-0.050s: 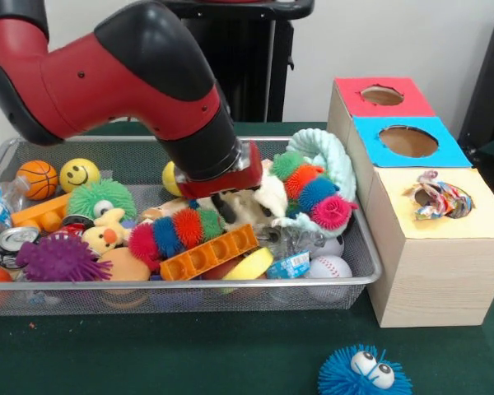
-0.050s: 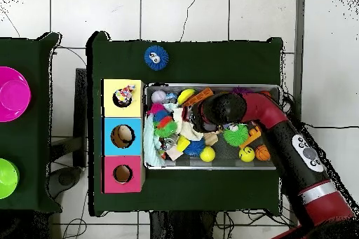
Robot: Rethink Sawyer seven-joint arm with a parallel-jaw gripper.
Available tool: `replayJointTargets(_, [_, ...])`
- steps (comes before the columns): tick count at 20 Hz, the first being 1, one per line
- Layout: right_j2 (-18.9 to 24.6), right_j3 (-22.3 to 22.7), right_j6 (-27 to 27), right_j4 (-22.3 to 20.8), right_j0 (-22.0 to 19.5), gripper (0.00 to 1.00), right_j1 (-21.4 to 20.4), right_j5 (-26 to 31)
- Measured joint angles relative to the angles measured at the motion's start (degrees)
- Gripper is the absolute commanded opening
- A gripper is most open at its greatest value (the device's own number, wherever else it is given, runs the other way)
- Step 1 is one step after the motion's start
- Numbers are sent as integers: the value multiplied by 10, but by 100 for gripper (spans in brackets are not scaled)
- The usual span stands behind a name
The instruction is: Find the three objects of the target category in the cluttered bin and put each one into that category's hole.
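Observation:
My gripper (image 1: 229, 200) is lowered into the middle of the wire mesh bin (image 1: 189, 284), over a white plush toy (image 1: 259, 206). The gripper is open and holds nothing. A spiky multicoloured caterpillar (image 1: 177, 234) lies just in front of it, and a second one (image 1: 313, 189) lies to its right. The wooden box (image 1: 432, 271) beside the bin has a red hole (image 1: 382, 95), a blue hole (image 1: 407, 141) and a yellow hole (image 1: 436, 197). A crumpled colourful wrapper sits in the yellow hole. In the overhead view the arm (image 2: 280, 127) covers the upper part of the right half of the bin (image 2: 210, 86).
The bin also holds an orange block (image 1: 207, 253), a smiley ball (image 1: 79, 174), a small basketball (image 1: 38, 178), green (image 1: 101, 197) and purple (image 1: 59, 259) spiky balls, a baseball (image 1: 329, 267) and a teal rope ring (image 1: 329, 160). A blue spiky ball (image 1: 364, 374) lies on the green cloth outside.

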Motion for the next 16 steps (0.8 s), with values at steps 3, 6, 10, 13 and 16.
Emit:
replayJointTargets(3, [-11,-12,0,-12,8,100,-9,10])
replayJointTargets(6, [-20,-23,0,-20,16,100,-18,23])
replayJointTargets(10, [-34,-40,0,-34,33,100,-33,53])
replayJointTargets(13, [-44,-54,0,-56,46,100,-48,72])
replayJointTargets(16, [-49,-62,0,-80,52,100,-62,72])
